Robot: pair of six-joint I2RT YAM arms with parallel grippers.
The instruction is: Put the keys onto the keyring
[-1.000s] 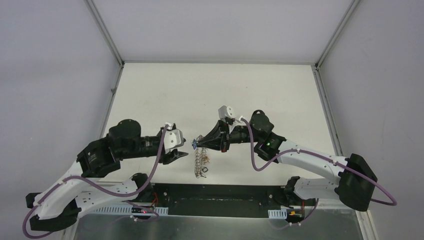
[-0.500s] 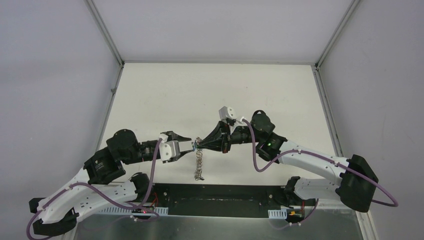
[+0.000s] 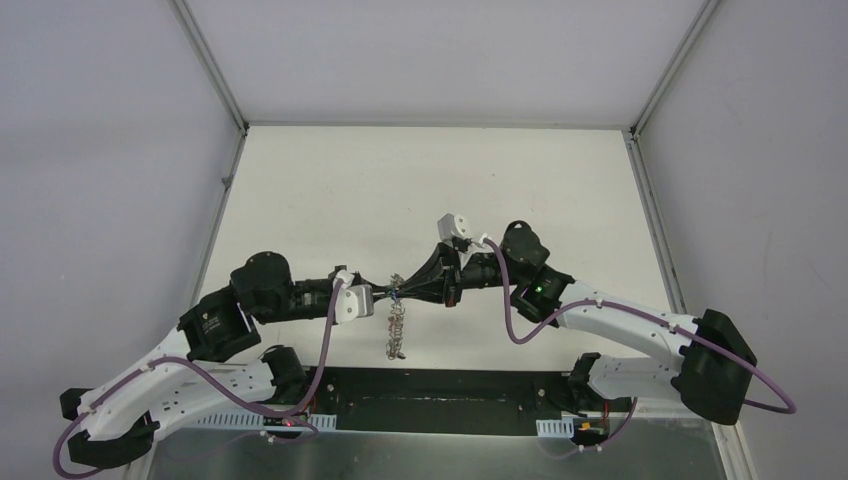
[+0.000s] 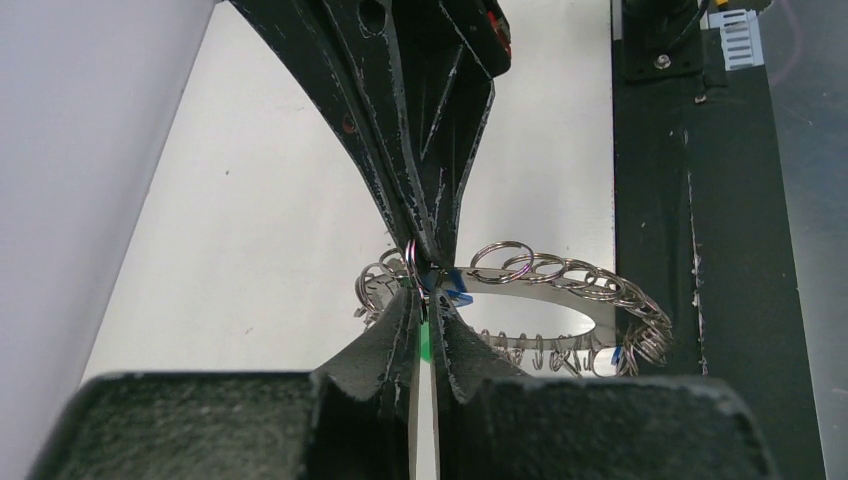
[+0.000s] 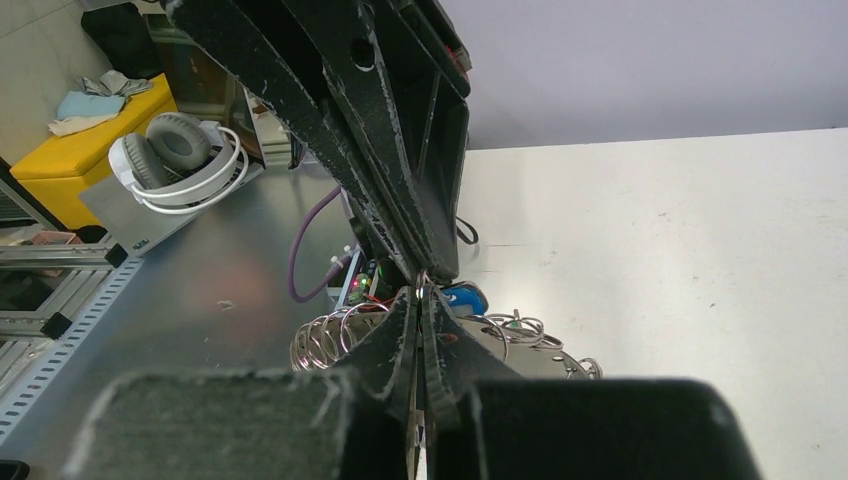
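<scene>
No text, label, brand, number or sign can be read in any of the views
</scene>
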